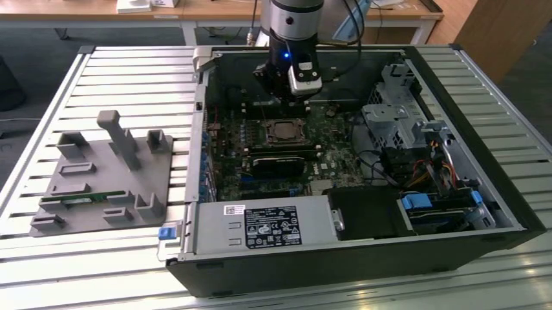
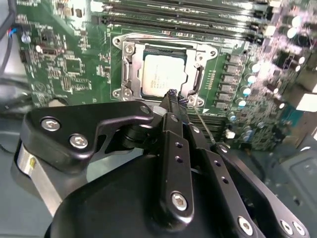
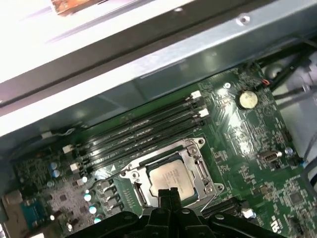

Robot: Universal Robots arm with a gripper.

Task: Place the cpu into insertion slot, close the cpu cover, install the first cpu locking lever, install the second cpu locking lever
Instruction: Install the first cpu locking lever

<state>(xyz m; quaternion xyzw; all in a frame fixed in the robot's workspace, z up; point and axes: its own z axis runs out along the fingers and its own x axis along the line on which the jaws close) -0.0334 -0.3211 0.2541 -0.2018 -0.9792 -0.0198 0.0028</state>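
The small flat square cpu with its dull silvery-tan metal top (image 2: 163,74) lay seated in the insertion slot, the square black socket with a silver rim (image 2: 132,79) on the green circuit board (image 2: 64,64). The cpu cover, a thin square silver frame plate with a large central window (image 2: 158,43), appeared to lie flat over it, so I judged the first two steps done. A thin wire locking lever (image 2: 204,126) angled away from the socket's corner instead of lying tucked along the frame, so the lever steps looked unfinished, though I could not tell how the second lever lay. The black gripper (image 2: 174,95) hung just above the socket's near edge; its fingers (image 2: 171,148) were pressed together with nothing visible between them, and whether the tip touched the lever I could not tell. In the first wrist view the same socket sat beside long black memory slots (image 3: 143,131) and a round silver coin battery (image 3: 246,99), with the grey case wall beyond. The exterior view gave the wider setting: the open black computer case (image 1: 285,271) on a slatted metal table (image 1: 52,84), and, well apart on the exterior view's left, a grey moulded fixture plate (image 1: 103,174).
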